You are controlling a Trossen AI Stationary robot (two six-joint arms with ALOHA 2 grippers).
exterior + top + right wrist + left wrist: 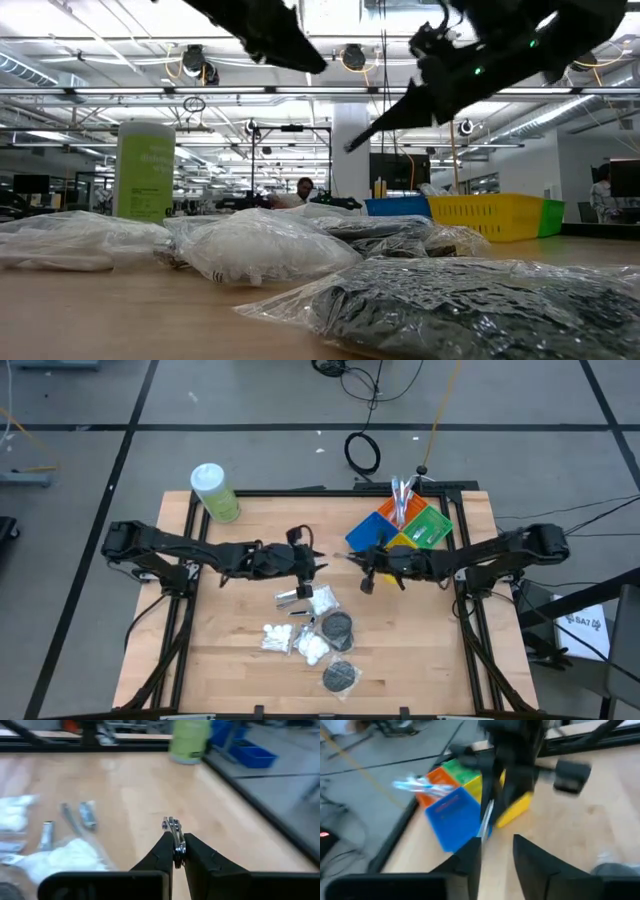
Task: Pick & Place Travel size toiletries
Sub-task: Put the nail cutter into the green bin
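My right gripper [174, 842] hovers above the table's middle [362, 567], shut on a silver nail clipper. My left gripper [497, 847] is open, lifted just left of it [310, 560], and touches nothing. On the wood below lie more silver metal tools, clear bags of white cotton balls [322, 601] [314, 650], a smaller white bag [277, 637] and two black discs [336, 628] [341, 676]. Blue-white toothbrushes [400, 491] stick up out of the orange bin [385, 518]. My right gripper pinches the silver nail clipper between its two fingers. The clipper's flat end [169, 824] pokes out just past the fingertips. The clipper is lifted clear of the table. The fingers hide the remainder of it.
A cluster of blue [362, 536], orange, green [430, 526] and yellow bins sits at the table's far right. A big green bottle with a white cap [215, 492] stands at the far left corner. Bare wood lies near the right and left edges. Cables run over the floor beyond.
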